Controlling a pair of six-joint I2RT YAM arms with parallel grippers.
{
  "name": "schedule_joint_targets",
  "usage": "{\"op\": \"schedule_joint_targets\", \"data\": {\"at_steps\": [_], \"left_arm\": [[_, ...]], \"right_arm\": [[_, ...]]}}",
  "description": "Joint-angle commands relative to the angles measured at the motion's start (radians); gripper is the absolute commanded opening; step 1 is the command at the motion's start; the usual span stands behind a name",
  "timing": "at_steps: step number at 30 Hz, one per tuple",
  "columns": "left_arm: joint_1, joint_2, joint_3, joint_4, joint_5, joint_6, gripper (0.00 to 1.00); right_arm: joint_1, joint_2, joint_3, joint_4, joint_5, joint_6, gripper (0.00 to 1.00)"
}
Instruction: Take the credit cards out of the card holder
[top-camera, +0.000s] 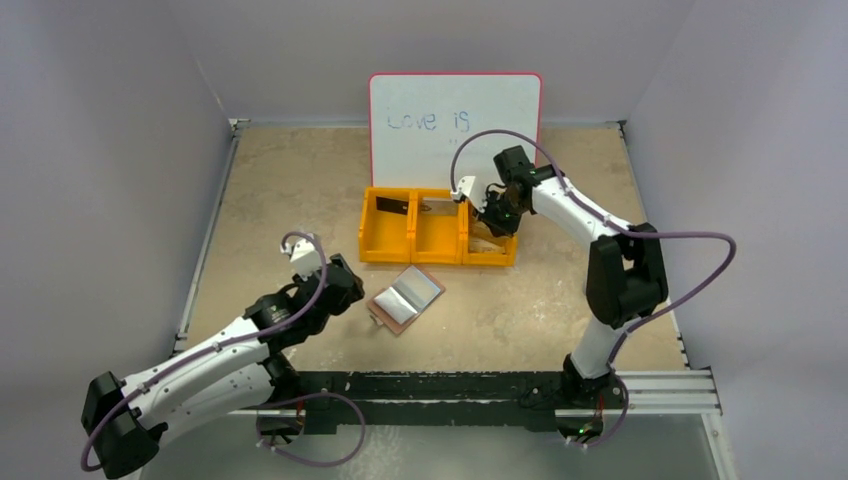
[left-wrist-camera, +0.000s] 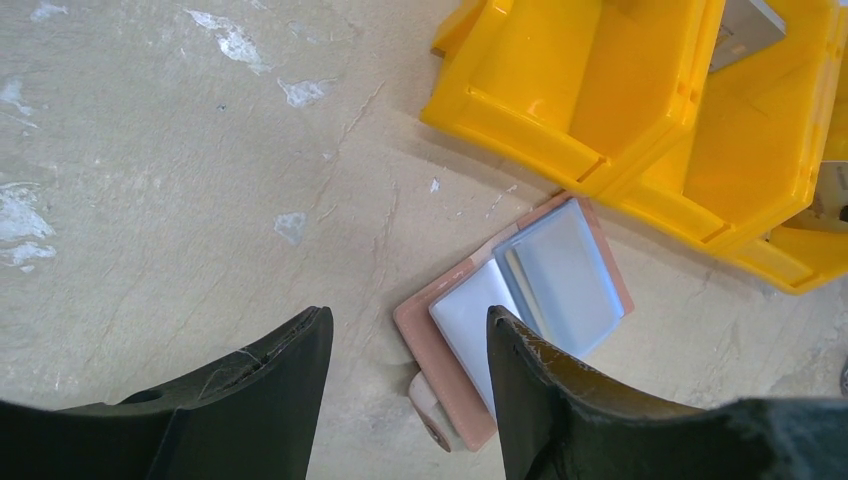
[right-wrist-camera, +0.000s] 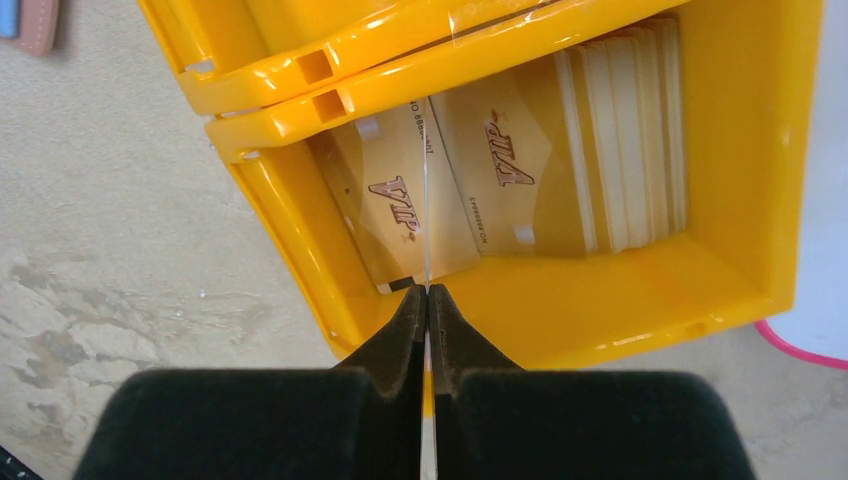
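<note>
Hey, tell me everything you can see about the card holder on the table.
The card holder is a small bifold lying open and flat on the table, inside facing up, close in front of the orange tray. Its cover looks like pinkish-brown leather, with a short strap tab poking from one edge. Inside are shiny, pale blue-grey clear pockets; no card sticks out. The open left gripper hovers beside it, not holding it.

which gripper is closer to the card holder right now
Left. The left gripper hovers just beside the open card holder; the right gripper is farther back over the orange tray's right compartment, shut on a card.
</note>
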Motion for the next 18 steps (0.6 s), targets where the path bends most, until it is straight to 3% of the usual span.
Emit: {"op": "schedule_joint_targets", "data": {"at_steps": [1, 11, 18], "left_arm": [[0.000, -0.021, 0.047, -0.013, -0.036, 0.035, 0.58], [0.000, -0.011, 0.061, -0.024, -0.052, 0.064, 0.59], [0.000, 0.047, 0.096, -0.023, -0.051, 0.109, 0.60]], "right_arm": [[-0.003, 0.045, 0.066, -0.049, 0.015, -0.016, 0.00], [-0.003, 0.123, 0.155, -0.048, 0.109, 0.011, 0.05], [-0.003, 0.144, 0.210, -0.077, 0.069, -0.007, 0.07]]}}
